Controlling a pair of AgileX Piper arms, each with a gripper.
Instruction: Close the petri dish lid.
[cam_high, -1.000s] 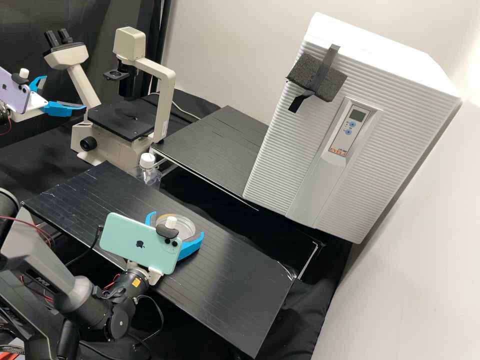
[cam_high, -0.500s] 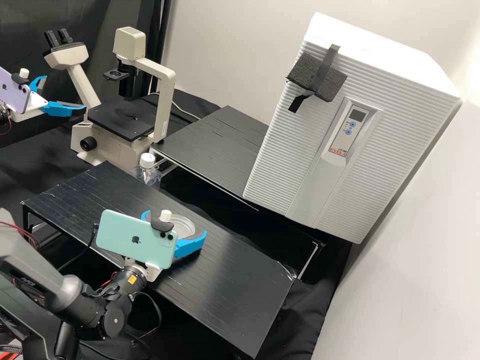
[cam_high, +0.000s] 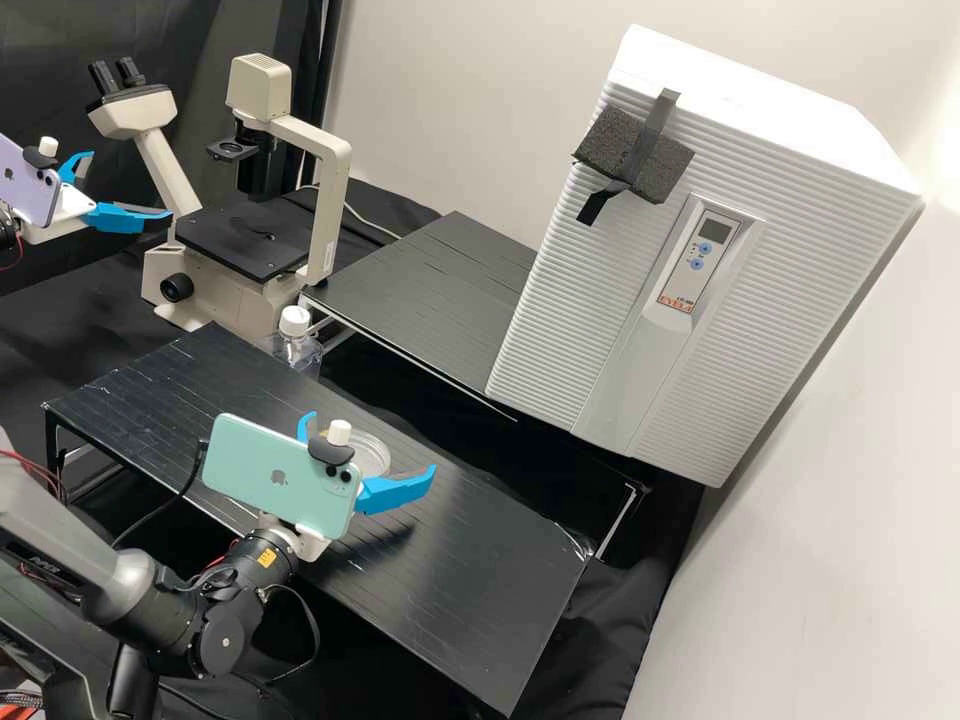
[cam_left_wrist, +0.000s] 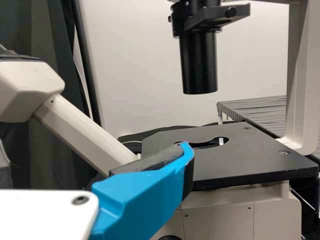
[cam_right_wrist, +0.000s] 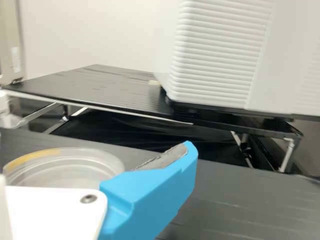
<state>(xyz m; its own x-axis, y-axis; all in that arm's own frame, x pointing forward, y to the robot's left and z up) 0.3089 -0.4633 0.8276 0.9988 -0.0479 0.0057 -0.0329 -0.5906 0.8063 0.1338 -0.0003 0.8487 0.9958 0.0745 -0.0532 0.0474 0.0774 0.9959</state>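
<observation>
Petri dish is flat on the near black table, close to the far long edge, about midway between its end corners. Clear, with a yellow-orange strip on the rim. Can't tell if the lid is fully seated. Right gripper: over the table by the dish, fingers spread wide. Left gripper: also wide, up in front of the microscope, well apart from the dish. Table's top has seams running across it, scuffs toward the left corner, and crinkled clear film at the right corner. White-capped bottle just past the far edge, toward the far left corner. Second black table behind, white ribbed cabinet on it, dark foam block taped to its front. Pale walls, black drape, black cloth under the microscope.
</observation>
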